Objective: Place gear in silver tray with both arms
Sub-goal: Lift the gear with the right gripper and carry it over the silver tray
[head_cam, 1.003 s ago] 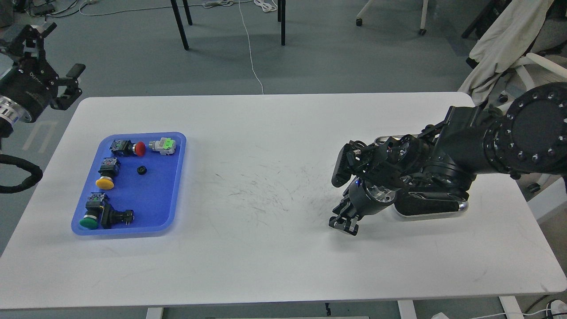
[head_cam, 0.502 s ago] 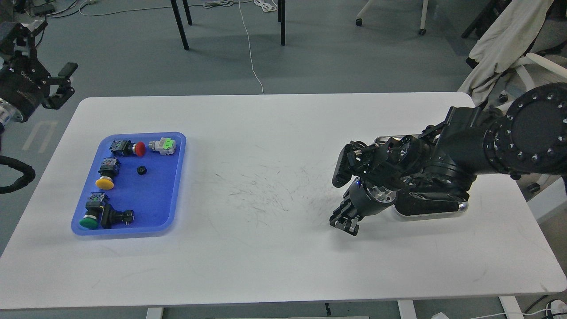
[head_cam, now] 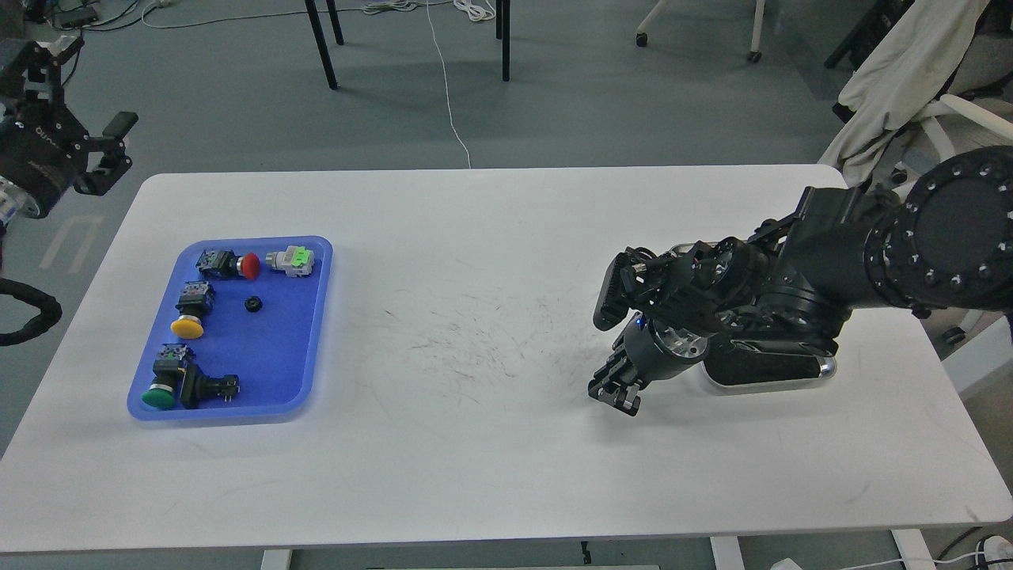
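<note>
Two tools: right tool [head_cam: 615,396] beside silver tray [head_cam: 823,369], spread unclear; left tool [head_cam: 75,103] spread, far off.

A blue tray [head_cam: 316,317] of push-button switches [head_cam: 229,264] sits on the scratched white table [head_cam: 475,443], with a small knob [head_cam: 253,303] inside the tray.

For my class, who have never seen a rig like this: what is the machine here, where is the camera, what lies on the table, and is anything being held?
The camera sits in a humanoid robot's head, looking down at a white table. The two black limbs are its arms. The left gripper hangs open beyond the table's far left corner. The right gripper points down near the table; whether it holds anything cannot be told. A blue tray holds push-button switches and a small black part. The silver tray lies mostly hidden under the right arm.
</note>
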